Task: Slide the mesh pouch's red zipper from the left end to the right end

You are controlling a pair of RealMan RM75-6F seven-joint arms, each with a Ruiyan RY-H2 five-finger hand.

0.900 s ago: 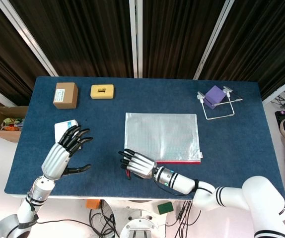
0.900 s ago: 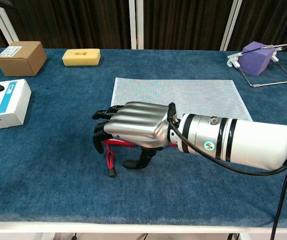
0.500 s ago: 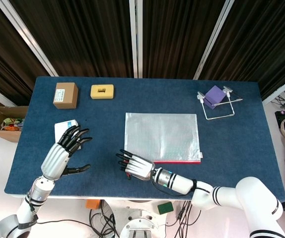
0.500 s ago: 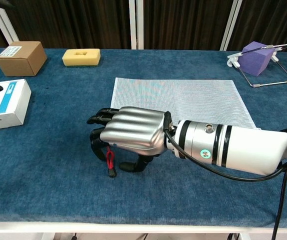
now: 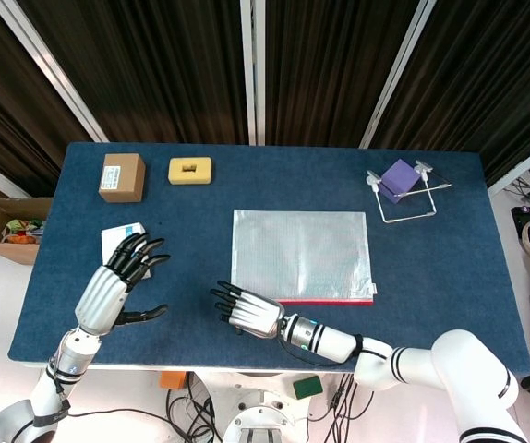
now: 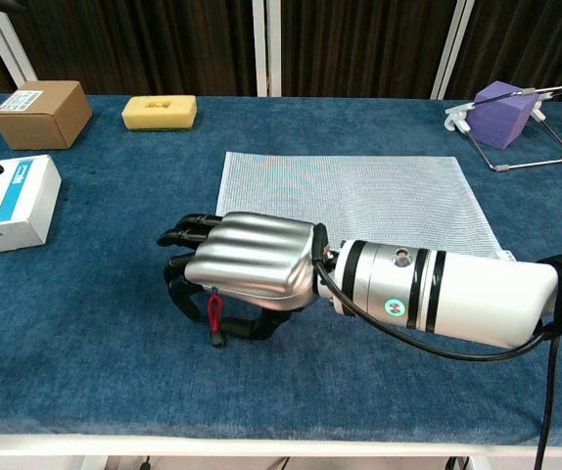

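The silver mesh pouch (image 5: pixel 302 251) (image 6: pixel 359 191) lies flat mid-table, its red zipper strip (image 5: pixel 330 301) along the near edge. My right hand (image 5: pixel 242 312) (image 6: pixel 247 274) hovers palm down over the pouch's near left corner, fingers reaching left past it. The red pull cord (image 6: pixel 214 313) shows under the palm, between the curled fingers and the thumb. I cannot tell whether it is pinched. My left hand (image 5: pixel 117 286) is raised over the table's left side with fingers spread and nothing in it.
A white box (image 5: pixel 117 238) (image 6: pixel 7 201) lies by the left hand. A cardboard box (image 5: pixel 121 176) (image 6: pixel 38 111) and a yellow sponge (image 5: pixel 190 170) (image 6: pixel 160 111) sit far left. A purple block on a wire stand (image 5: pixel 399 180) (image 6: pixel 501 113) is far right.
My right hand has slid left and lowered over the red pull cord, and its thumb has curled in beneath it. The cord itself has stayed put. The left hand barely moved.
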